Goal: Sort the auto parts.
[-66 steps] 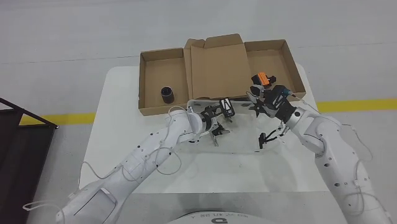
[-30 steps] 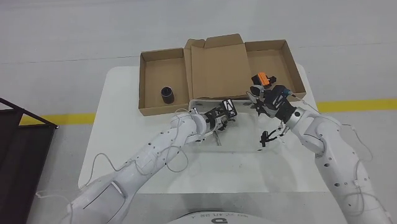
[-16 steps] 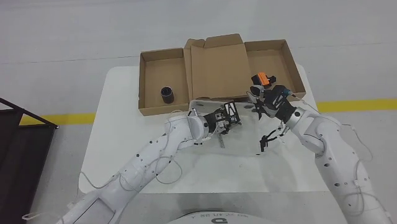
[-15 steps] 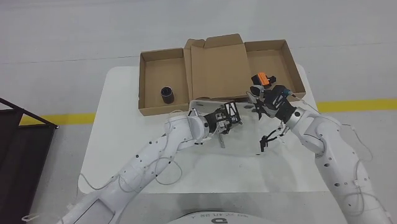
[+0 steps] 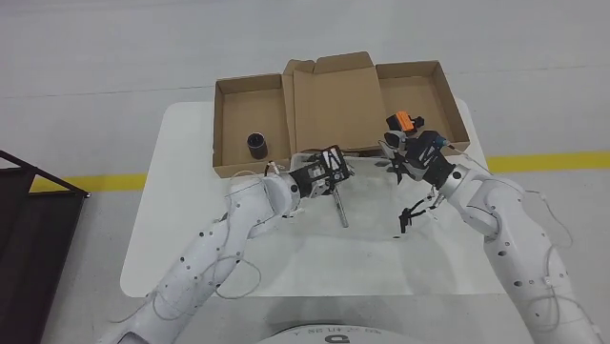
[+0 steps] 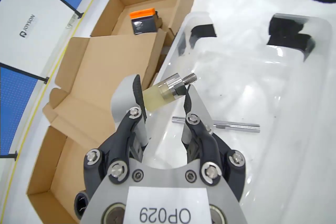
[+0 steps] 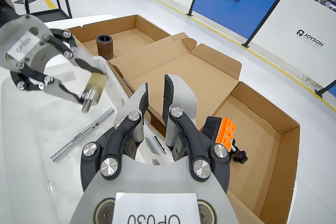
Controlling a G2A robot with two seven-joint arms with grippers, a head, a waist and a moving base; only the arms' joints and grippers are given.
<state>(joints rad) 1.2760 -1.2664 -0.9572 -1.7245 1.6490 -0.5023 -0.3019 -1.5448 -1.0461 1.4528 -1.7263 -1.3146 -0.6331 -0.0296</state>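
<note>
Stud-ended rubber bumper point(image 6: 168, 90), a translucent cylinder with a steel collar and a threaded tip, is pinched lengthwise by the left gripper point(image 6: 162, 94). It is held clear above the clear plastic tray point(image 6: 262, 65), over the tray's far edge where that edge meets the near wall of the cardboard box point(image 5: 334, 106). The bumper's long axis slants across the line of that wall, with the threaded end pointing toward the right arm.

From the bumper, a flat cardboard panel lies straight beyond the wall. The left compartment, which holds a black cylindrical bushing point(image 5: 256, 143), is off to the side. The right compartment holds an orange-and-black part point(image 5: 402, 121).

The coming move is probably a short carry over the wall and a release, and it turns on clearing the cardboard rim with the stud end.

A steel shaft point(image 5: 340, 206) lies flat in the tray, just beneath and behind the left gripper, its length running from the tray's far edge toward its near edge.

The right gripper point(image 7: 156, 90) hangs empty over the tray's far right corner with its fingers a narrow gap apart, and is the nearer one to the right compartment.
</note>
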